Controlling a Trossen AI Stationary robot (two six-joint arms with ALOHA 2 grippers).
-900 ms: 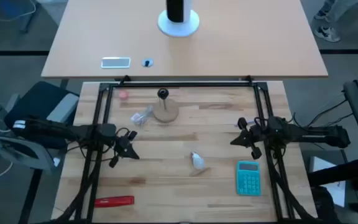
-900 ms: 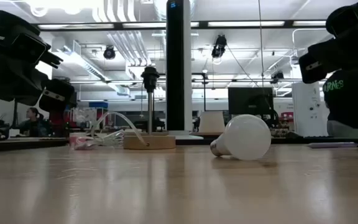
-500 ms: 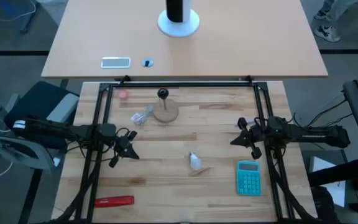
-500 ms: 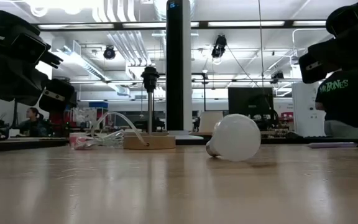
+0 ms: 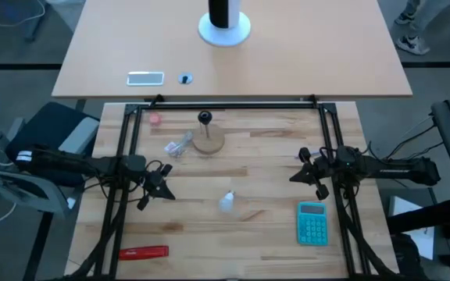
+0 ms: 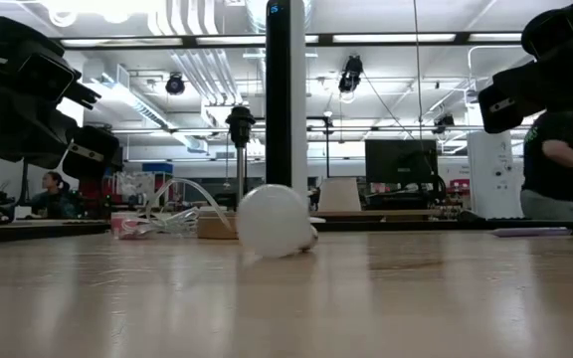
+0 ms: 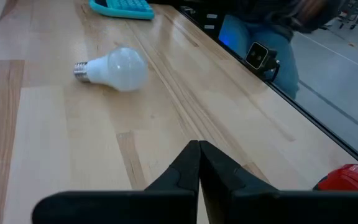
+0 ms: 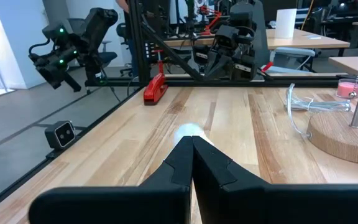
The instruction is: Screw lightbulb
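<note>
- Lightbulb [image 5: 226,201]: small, white, rounded globe with a short grey threaded base; lying on its side on the wooden table [image 5: 272,242], near the middle.
- Position: between left gripper [image 5: 153,190] and right gripper [image 5: 309,168], touching neither; bare wood on all sides, teal calculator [image 5: 312,222] well apart.
- Orientation: long axis flat on the table; in the left wrist view the base faces away from the calculator.
- Both grippers: clenched, holding nothing.

bulb [image 5: 226,200]: laid mid-bench [image 5: 272,242], between the arms
calculator [image 5: 312,222]: right of bulb
lamp base [image 5: 208,140]: behind bulb
</note>
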